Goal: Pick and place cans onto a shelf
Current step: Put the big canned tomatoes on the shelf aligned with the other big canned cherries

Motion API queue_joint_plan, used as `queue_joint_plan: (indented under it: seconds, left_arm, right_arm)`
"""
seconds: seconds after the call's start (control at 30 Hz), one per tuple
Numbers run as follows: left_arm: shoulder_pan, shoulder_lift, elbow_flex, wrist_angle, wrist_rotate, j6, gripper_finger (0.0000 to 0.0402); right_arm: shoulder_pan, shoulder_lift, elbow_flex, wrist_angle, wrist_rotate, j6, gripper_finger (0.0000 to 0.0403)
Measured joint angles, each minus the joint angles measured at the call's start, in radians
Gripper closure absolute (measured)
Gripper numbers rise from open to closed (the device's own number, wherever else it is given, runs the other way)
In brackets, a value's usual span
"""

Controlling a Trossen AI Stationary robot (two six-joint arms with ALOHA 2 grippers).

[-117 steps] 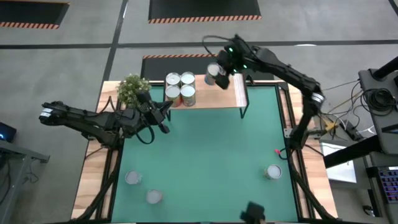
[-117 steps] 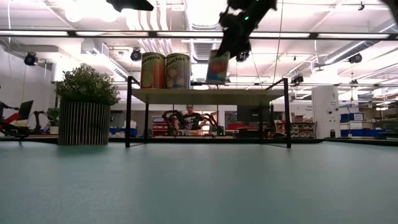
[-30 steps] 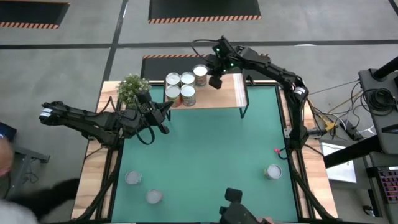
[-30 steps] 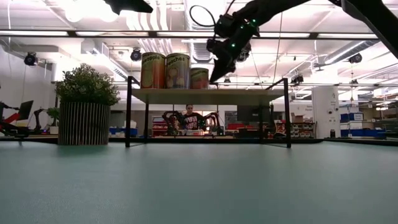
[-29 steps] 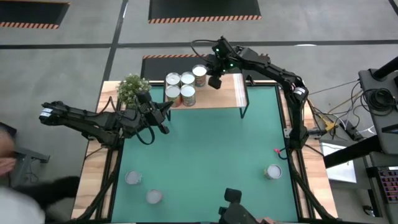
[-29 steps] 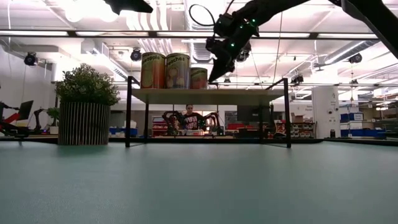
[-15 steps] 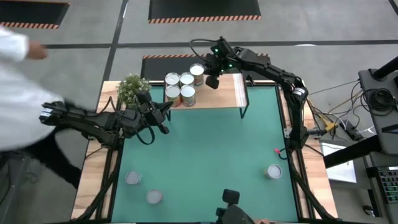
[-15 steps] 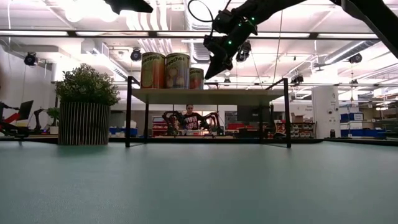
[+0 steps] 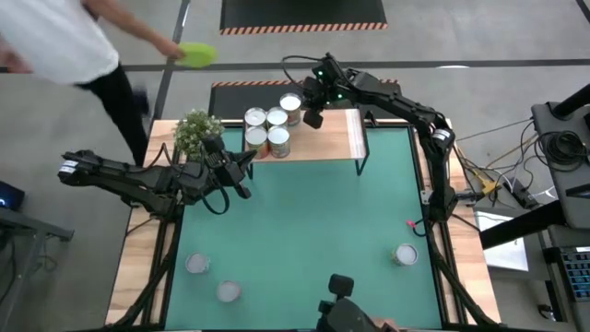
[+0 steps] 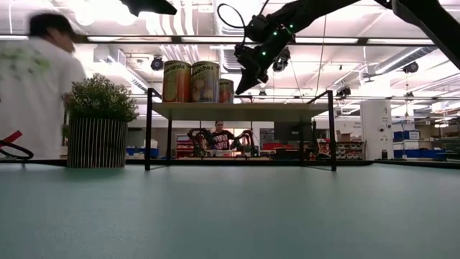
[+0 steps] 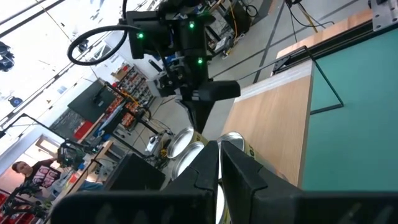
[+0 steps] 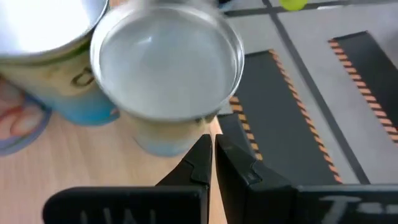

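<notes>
At the far left of the high view a person (image 9: 55, 37) in a white top passes beside the table (image 9: 304, 240), with something yellow-green (image 9: 196, 54) at the end of one arm; blur hides what it is. The left gripper (image 9: 247, 162) hangs over the table's left side near the potted plant (image 9: 195, 131), its fingers clenched on nothing. Three cans (image 9: 196, 265) (image 9: 228, 292) (image 9: 404, 254) stand on the green top along the near edge, two to the left and one to the right. On the shelf (image 9: 336, 138) four cans (image 9: 255, 118) (image 9: 277, 117) (image 9: 256, 137) (image 9: 278, 141) form a tight block at its left end, and a fifth can (image 9: 291, 104) stands just beside them at the back edge. The right gripper (image 9: 311, 118) is just to the right of that fifth can, fingers pressed together and empty; it seems to touch the can's side, though no view settles that.
</notes>
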Motion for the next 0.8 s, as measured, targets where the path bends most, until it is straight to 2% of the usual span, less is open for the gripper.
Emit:
queue_joint_plan:
  seconds: [0.27,0.8]
  left_arm:
    - [0.000,0.000,0.000,0.000,0.000,0.000,0.0402]
    - [0.000,0.000,0.001,0.000,0.000,0.000,0.0402]
  right_arm:
    - [0.006,0.045,0.001,0.047,-0.004,-0.006,0.0394]
    - [0.004,0.048,-0.001,0.130,-0.003,-0.006,0.0394]
